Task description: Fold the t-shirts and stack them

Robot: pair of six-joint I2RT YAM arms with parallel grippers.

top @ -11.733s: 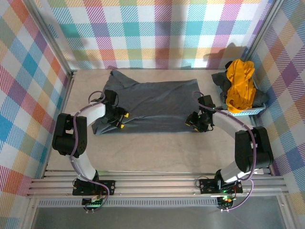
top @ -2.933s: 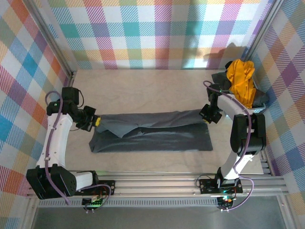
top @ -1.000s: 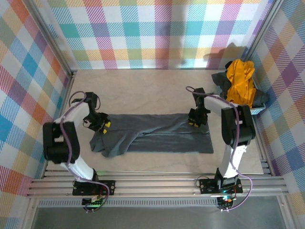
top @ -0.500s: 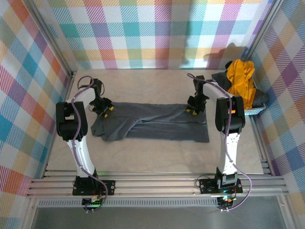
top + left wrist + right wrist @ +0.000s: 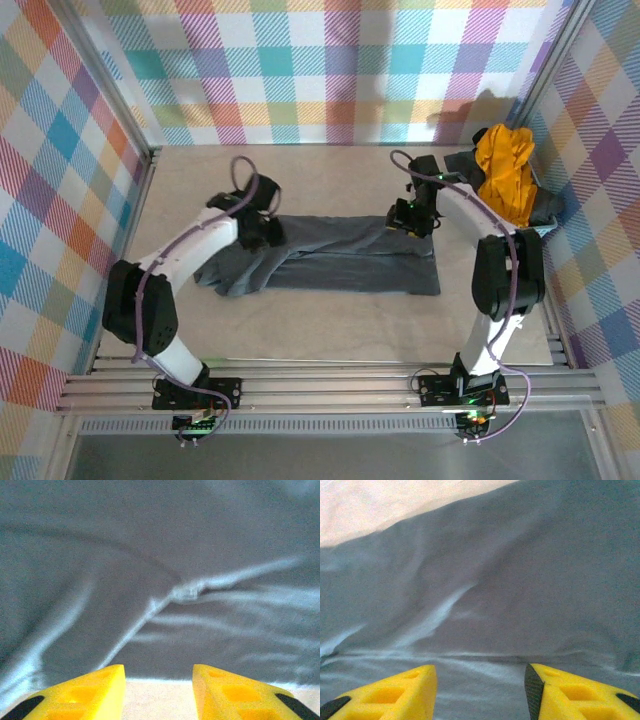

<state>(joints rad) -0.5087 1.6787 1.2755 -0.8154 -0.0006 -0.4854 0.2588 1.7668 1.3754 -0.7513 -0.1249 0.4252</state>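
beige table top (image 5: 330, 330) bare on the near side, just past the arm bases. beyond it, dark slate-grey t-shirt (image 5: 350, 268) lying flat across the middle of the table, folded to a long band, right end tidy and square, left end bunched and rumpled. left gripper (image 5: 264, 230) raised above the band toward its left end; right gripper (image 5: 410, 220) at the far edge near the right end. from the left wrist: yellow fingers (image 5: 85, 690) apart, nothing between them, cloth edge and a raised crease just ahead. from the right wrist: yellow fingers (image 5: 570, 690) likewise apart and empty, above wrinkled cloth. farthest, in the right back corner, mustard-yellow t-shirt (image 5: 503, 180) heaped on a dark grey t-shirt (image 5: 548, 205), well apart from the band.

judged as soft, light and limp: likely to sag and drag, not to keep any shape if lifted by one point only. not fragile, but with layers that may slide over each other. better to pinch both layers together at the two corners of one short end, close to the edge, and carry them across at equal height. probably wise to smooth the left end first, to avoid a crooked fold.
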